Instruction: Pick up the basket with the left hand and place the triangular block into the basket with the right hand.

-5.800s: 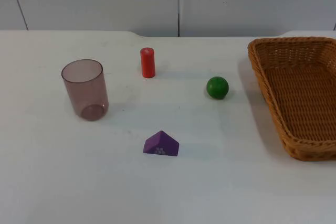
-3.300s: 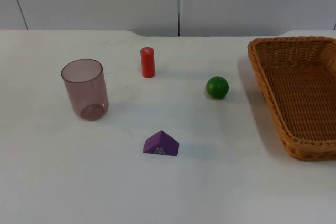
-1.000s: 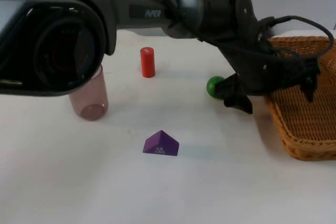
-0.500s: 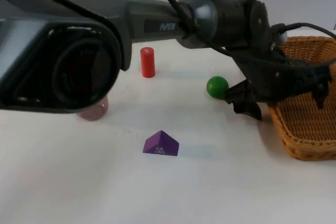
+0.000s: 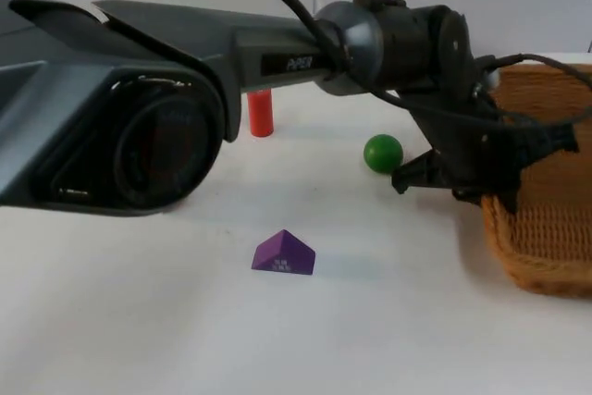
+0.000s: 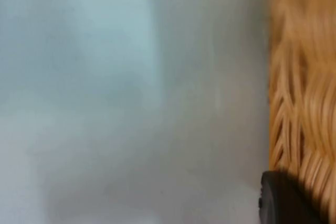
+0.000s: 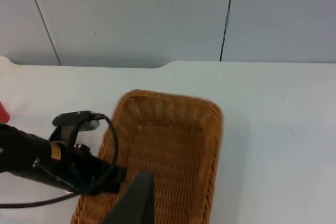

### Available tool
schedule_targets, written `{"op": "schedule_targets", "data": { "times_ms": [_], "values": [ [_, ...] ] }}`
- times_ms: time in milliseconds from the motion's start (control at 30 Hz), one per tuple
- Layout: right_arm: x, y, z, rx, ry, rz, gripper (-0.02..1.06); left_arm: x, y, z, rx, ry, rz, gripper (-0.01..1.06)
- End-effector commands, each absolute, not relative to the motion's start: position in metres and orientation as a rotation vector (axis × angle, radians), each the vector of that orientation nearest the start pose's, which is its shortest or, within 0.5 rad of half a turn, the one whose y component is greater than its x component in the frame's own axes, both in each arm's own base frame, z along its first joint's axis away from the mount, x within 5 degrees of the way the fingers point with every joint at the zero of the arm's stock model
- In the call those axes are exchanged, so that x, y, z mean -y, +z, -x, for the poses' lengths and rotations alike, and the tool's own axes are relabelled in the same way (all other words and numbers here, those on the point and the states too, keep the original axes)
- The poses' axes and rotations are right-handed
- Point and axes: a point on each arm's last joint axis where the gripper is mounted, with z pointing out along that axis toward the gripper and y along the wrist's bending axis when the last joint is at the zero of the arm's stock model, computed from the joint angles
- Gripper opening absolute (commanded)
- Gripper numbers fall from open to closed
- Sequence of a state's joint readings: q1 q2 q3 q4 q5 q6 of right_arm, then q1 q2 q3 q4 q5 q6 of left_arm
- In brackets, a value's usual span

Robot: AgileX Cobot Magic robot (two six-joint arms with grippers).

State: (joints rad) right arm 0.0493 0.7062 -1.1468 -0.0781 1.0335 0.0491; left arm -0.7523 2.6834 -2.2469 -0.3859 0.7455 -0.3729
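Observation:
The wicker basket (image 5: 541,277) stands at the table's right side. My left arm reaches across the table to it, and my left gripper (image 5: 483,184) sits on the basket's left rim, shut on that rim. In the right wrist view the same gripper (image 7: 107,174) grips the left rim of the basket (image 7: 173,101). The left wrist view is blurred: woven wicker (image 6: 296,103) beside a black fingertip (image 6: 281,199). The purple triangular block (image 5: 283,253) lies at the front centre, apart from both grippers. My right gripper waits open, high in front of the basket, with one fingertip (image 7: 137,200) showing.
A green ball (image 5: 382,153) lies just left of the left gripper. A red cylinder (image 5: 262,114) stands further back, partly behind the left arm. The left arm covers much of the table's left and middle. The grey partition wall (image 7: 157,14) closes the back.
The left arm has moved right and down onto the basket's left rim and closed on it. The basket's near end has shifted slightly to the right.

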Motion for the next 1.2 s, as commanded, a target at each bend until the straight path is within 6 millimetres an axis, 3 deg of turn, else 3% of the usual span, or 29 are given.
{"op": "schedule_targets", "data": {
  "times_ms": [0, 100, 200, 267, 400, 467, 633, 833, 900, 967, 1167],
  "values": [
    [0.002, 0.439, -0.094, -2.068, -0.041, 0.006, 1.04, 0.398, 0.075, -0.388, -2.819, -0.735, -0.256, 0.0],
    [0.002, 0.439, -0.094, -2.068, -0.041, 0.006, 1.04, 0.396, 0.086, -0.388, -2.818, -0.721, -0.275, 0.0],
    [0.002, 0.439, -0.094, -2.065, -0.04, 0.007, 1.04, 0.395, 0.117, -0.387, -2.779, -0.719, -0.333, 0.0],
    [0.002, 0.44, -0.094, -2.063, -0.04, 0.007, 1.04, 0.395, 0.122, -0.387, -2.775, -0.723, -0.335, 0.0],
    [0.002, 0.44, -0.094, -2.061, -0.04, 0.007, 1.04, 0.391, 0.163, -0.382, -2.752, -0.748, -0.367, 0.0],
    [0.002, 0.44, -0.094, -2.061, -0.04, 0.007, 1.04, 0.387, 0.17, -0.382, -2.758, -0.745, -0.371, 0.0],
    [0.001, 0.44, -0.094, -2.057, -0.038, 0.009, 1.04, 0.369, 0.205, -0.378, -2.818, -0.72, -0.406, 0.0],
    [0.001, 0.44, -0.094, -2.056, -0.03, 0.009, 1.04, 0.35, 0.248, -0.377, -2.767, -0.732, -0.464, 0.0],
    [0.001, 0.44, -0.094, -2.054, -0.027, 0.009, 1.04, 0.334, 0.266, -0.38, -2.74, -0.708, -0.474, 0.0],
    [0.001, 0.44, -0.094, -2.052, -0.027, 0.009, 1.04, 0.329, 0.274, -0.381, -2.73, -0.705, -0.477, 0.0],
    [-0.002, 0.443, -0.096, -2.021, 0.015, 0.009, 1.04, 0.289, 0.305, -0.393, -2.674, -0.588, -0.435, 0.0]
  ]
}}
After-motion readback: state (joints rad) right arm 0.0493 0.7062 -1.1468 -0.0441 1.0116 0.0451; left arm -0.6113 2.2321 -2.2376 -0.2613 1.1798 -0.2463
